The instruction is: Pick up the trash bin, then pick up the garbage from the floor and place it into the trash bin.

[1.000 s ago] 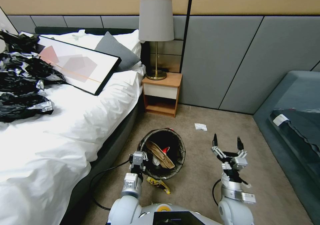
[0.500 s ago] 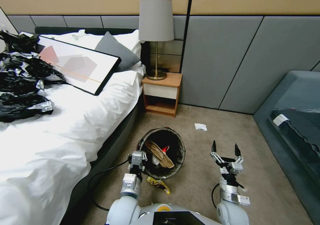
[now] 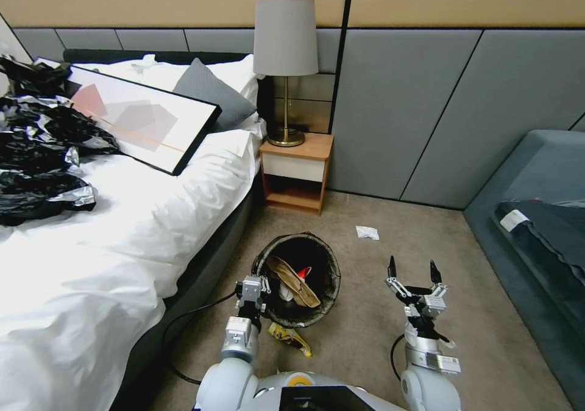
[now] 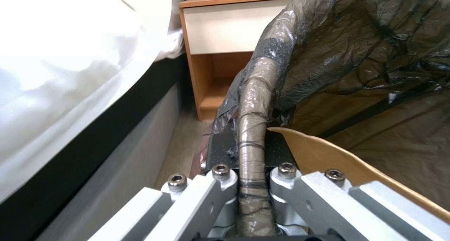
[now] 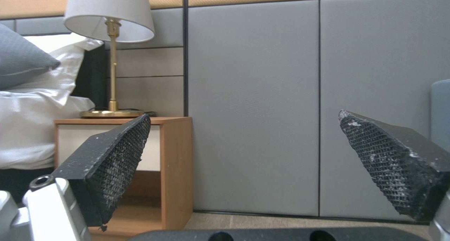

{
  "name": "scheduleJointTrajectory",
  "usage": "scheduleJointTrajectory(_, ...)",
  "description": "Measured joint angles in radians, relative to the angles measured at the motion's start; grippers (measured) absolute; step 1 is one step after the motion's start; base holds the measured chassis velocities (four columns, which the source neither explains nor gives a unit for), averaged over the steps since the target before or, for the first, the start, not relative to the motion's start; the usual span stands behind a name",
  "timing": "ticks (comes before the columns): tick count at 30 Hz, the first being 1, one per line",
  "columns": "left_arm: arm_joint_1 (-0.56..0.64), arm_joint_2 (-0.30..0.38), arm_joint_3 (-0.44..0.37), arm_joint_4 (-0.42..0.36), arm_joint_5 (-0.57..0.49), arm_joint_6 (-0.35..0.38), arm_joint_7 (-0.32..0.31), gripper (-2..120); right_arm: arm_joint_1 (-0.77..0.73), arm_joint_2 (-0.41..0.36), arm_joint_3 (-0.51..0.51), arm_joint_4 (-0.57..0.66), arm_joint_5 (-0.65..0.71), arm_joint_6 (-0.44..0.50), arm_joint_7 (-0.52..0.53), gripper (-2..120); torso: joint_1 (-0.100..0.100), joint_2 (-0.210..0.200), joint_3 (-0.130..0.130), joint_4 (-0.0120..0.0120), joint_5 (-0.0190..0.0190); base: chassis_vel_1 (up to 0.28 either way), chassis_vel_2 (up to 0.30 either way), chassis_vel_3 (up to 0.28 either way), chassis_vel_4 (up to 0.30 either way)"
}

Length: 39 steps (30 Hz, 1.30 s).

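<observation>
The trash bin (image 3: 323,301), lined with a black bag, hangs tilted beside the bed, and my left gripper (image 3: 258,284) is shut on its left rim (image 4: 253,128). A brown paper piece (image 3: 294,282) and a red-and-white wrapper (image 3: 303,272) lie inside it. A yellow snack wrapper (image 3: 290,338) lies on the carpet just under the bin's near side. White tissue (image 3: 367,232) rests on the floor farther off, towards the wall. My right gripper (image 3: 411,271) stands open in the air right of the bin, nothing between its pads (image 5: 117,156).
The white bed (image 3: 122,228) runs along the left, with black sheeting (image 3: 36,155) and a framed picture (image 3: 140,124) on it. A wooden nightstand (image 3: 297,170) with a lamp (image 3: 285,63) stands ahead. A blue-grey sofa (image 3: 536,216) borders the right. A cable (image 3: 183,325) trails by the bed.
My right gripper has dropped lower, still open. The left gripper and the bin have barely moved.
</observation>
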Motion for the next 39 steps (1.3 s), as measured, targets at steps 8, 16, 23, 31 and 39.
scheduleJointTrajectory(8, 0.000, -0.001, -0.001, 0.000, 0.000, 0.000, 0.000, 1, 0.003, 0.000, -0.001, -0.004, 0.008, -0.001, -0.014, 100, 0.000, 0.000, 0.000, -0.0002, -0.0008, -0.228, 0.225, 0.236, -0.230)
scheduleJointTrajectory(16, 0.002, -0.001, -0.002, 0.001, 0.000, -0.001, -0.001, 1, 0.007, -0.003, 0.004, -0.009, 0.010, 0.000, -0.020, 100, 0.000, 0.000, 0.000, -0.0002, -0.0009, -0.221, 0.229, 0.222, -0.234)
scheduleJointTrajectory(23, 0.003, -0.002, -0.004, 0.002, 0.001, -0.001, -0.002, 1, 0.020, -0.003, 0.009, -0.026, 0.015, 0.014, -0.038, 100, 0.000, 0.000, 0.000, 0.0000, -0.0002, -0.211, 0.220, 0.214, -0.228)
scheduleJointTrajectory(31, 0.002, -0.003, -0.004, 0.003, 0.002, -0.001, -0.002, 1, 0.037, -0.005, 0.020, -0.043, 0.020, 0.039, -0.067, 100, 0.000, 0.000, 0.000, -0.0001, -0.0003, -0.120, 0.120, 0.129, -0.115)
scheduleJointTrajectory(39, 0.003, -0.004, -0.001, 0.003, 0.004, -0.001, -0.003, 1, 0.048, -0.014, 0.036, -0.051, 0.020, 0.042, -0.081, 100, 0.000, 0.000, 0.000, -0.0002, -0.0006, 0.000, 0.000, 0.000, 0.000)
